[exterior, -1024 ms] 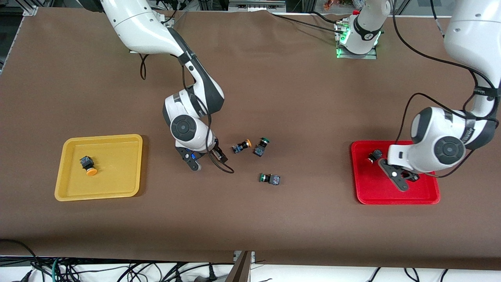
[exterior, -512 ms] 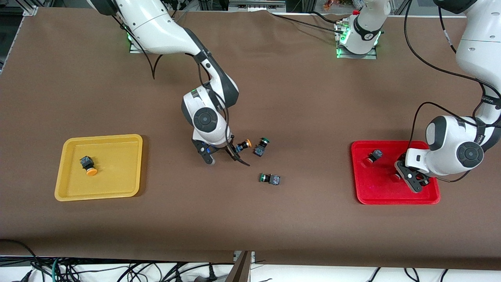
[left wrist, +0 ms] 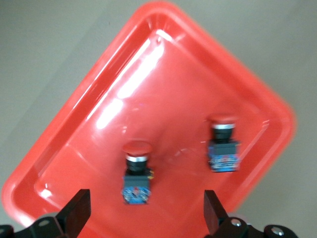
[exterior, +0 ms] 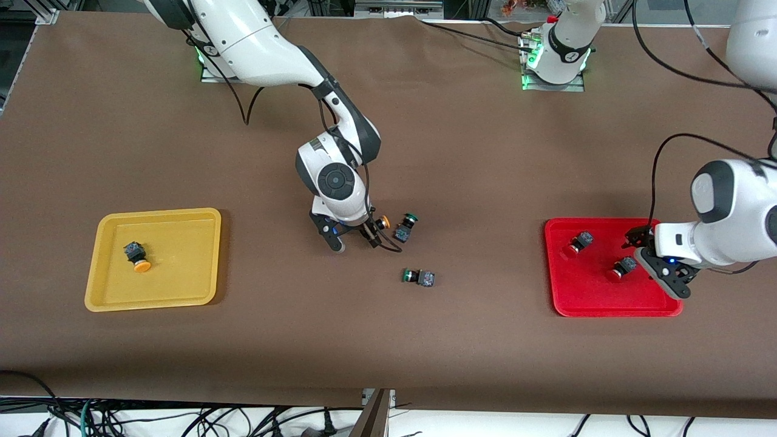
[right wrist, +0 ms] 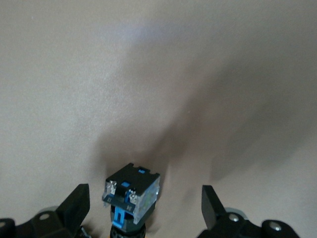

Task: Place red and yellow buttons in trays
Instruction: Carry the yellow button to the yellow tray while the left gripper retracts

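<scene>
The right claw (exterior: 355,238) is spread over a yellow button (exterior: 377,224) on the surface (exterior: 461,158). The left claw (exterior: 651,261) is spread over the red tray (exterior: 583,306), which holds two red buttons (exterior: 623,267).

Red tray (left wrist: 74,124): glossy smooth plastic w/ bright glare streaks. Yellow tray (exterior: 182,218): plastic too, duller sheen. Table cover (exterior: 461,158): matt brown, cloth-like, slightly creased at edges. Arm shells look smooth glossy white plastic; gripper fingers (left wrist: 74,213) matt black. Button caps (left wrist: 136,147) shiny.
</scene>
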Action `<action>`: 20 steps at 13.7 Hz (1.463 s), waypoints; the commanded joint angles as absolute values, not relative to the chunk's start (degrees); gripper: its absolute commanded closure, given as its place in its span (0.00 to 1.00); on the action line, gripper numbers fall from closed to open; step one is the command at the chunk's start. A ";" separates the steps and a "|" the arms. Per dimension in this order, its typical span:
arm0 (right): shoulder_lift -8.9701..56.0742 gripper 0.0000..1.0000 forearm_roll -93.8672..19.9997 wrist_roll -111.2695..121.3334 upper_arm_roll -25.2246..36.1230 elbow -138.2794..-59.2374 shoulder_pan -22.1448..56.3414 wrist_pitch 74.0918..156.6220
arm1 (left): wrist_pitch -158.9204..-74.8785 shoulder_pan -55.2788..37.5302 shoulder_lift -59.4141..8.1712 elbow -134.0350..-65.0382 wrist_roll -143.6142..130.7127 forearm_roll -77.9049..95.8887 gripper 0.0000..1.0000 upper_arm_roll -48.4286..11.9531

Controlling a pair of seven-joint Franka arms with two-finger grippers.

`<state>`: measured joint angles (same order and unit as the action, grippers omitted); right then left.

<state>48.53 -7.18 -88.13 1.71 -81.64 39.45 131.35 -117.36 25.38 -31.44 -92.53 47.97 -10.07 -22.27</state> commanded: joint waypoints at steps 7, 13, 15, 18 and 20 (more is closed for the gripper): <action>48.61 1.00 -6.15 -86.77 3.24 -80.24 39.64 131.49 | -86.16 23.56 -19.95 -78.69 22.32 -9.67 0.00 -28.92; 41.93 1.00 -7.03 -59.21 4.75 -80.42 31.48 118.33 | -93.83 6.20 -7.32 -88.04 6.79 0.41 0.00 -6.83; 40.44 1.00 -6.94 -46.91 5.18 -80.51 27.53 111.74 | -96.32 0.20 -4.24 -92.09 5.89 1.23 0.00 -0.28; 39.03 1.00 -6.94 -24.16 8.51 -81.30 22.08 105.22 | -98.17 -2.63 1.49 -97.55 1.67 0.70 0.00 2.11; 39.02 1.00 -6.94 -12.62 11.41 -81.82 20.13 103.71 | -98.53 -1.85 0.09 -97.12 1.58 0.61 0.00 1.93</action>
<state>40.59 -6.83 -22.48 9.79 -79.65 21.70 105.14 -96.51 -1.35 -1.18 -94.18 2.51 0.14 0.91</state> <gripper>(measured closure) 0.661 0.000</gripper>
